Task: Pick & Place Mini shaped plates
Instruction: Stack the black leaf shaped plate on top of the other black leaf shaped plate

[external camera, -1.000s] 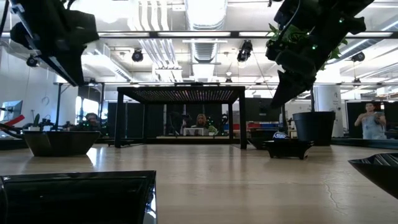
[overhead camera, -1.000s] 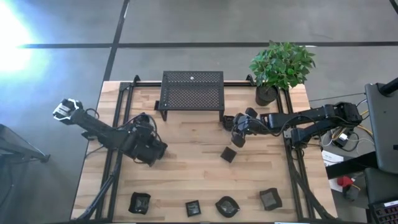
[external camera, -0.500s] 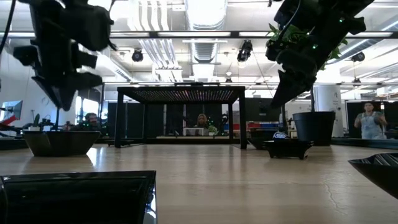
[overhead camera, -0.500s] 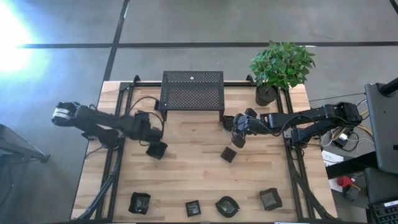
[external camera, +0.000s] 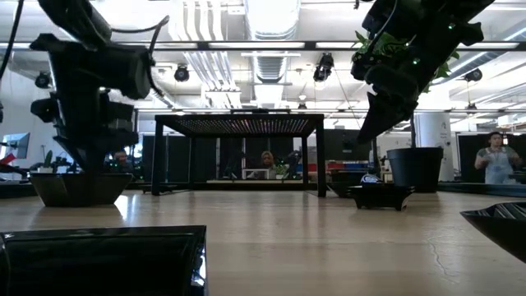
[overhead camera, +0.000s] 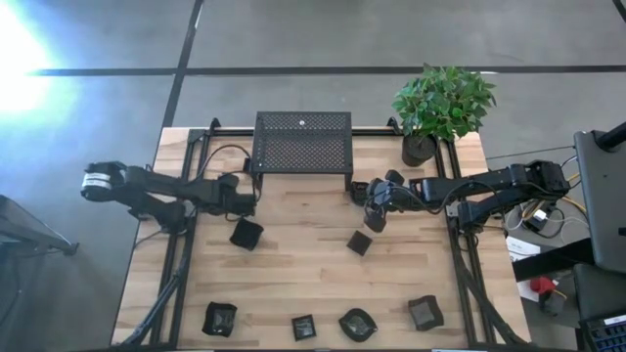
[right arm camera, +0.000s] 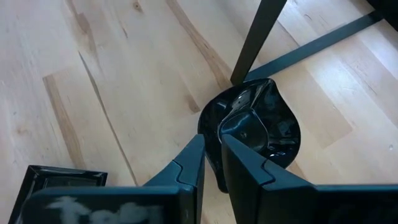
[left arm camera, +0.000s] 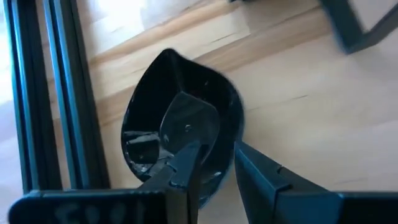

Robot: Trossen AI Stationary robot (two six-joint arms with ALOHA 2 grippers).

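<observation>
While both arms reach in over the wooden table (overhead camera: 293,274), each one has a tiny glossy dish beneath its gripper. The left gripper (left arm camera: 214,165) sits just off the left front leg of the black mesh stand (overhead camera: 302,143), its fingers part open above a leaf-shaped plate (left arm camera: 177,134). That plate rests on the table, close to the dark rail on the stand's left.

The right gripper (right arm camera: 211,163) is off the stand's right front leg, near the potted plant (overhead camera: 440,108), and its fingers are above a rounded plate (right arm camera: 258,127) right by the foot of that leg. A square plate (overhead camera: 359,242) lies on the wood in front of the stand, a bit right of its middle.

Four more plates (overhead camera: 323,323) sit in a loose row along the table's near edge, well away from the stand. Beyond the table, a person (external camera: 496,160) stands in the room.
</observation>
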